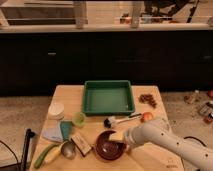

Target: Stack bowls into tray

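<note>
A wide, shallow, glossy maroon-brown bowl [106, 146] sits on the wooden table [65, 96] near its front edge. My gripper [118, 139] is at the bowl's right rim, at the end of the white arm [165, 140] that reaches in from the lower right. The bright green tray [107, 97] lies empty at the back middle of the table, beyond the bowl. A small green bowl [78, 118] stands left of the tray's front corner. A pale round bowl [56, 109] sits at the table's left side.
A brush with a dark head [120, 120] lies between tray and bowl. An orange fruit [146, 117], brown bits [147, 99], a teal folded cloth [61, 131], a brown block [81, 144], a metal scoop [67, 150] and a green-yellow item [46, 155] lie around.
</note>
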### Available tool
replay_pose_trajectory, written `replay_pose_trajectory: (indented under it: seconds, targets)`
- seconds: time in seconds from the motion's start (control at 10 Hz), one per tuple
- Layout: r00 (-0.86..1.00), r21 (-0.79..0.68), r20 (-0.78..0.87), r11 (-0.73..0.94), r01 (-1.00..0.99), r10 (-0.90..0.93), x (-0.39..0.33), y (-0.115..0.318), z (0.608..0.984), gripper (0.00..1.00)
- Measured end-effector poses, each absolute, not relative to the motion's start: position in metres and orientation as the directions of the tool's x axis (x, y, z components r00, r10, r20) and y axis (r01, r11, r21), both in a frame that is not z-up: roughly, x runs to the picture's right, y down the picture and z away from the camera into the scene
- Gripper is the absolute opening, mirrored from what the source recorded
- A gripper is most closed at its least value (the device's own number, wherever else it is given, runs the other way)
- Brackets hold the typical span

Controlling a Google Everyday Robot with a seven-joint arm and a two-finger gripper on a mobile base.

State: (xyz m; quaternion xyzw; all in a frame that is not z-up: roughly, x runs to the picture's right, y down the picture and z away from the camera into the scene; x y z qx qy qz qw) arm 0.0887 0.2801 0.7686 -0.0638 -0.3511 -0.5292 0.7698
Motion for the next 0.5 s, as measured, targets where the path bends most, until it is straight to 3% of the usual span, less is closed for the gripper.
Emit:
replay_pose_trajectory:
  seconds: [0.5]
  targets:
    - [0.184,0.271,0.621,0.429,0.862,-0.762,0.0873,0.2787,0.7714,0.80]
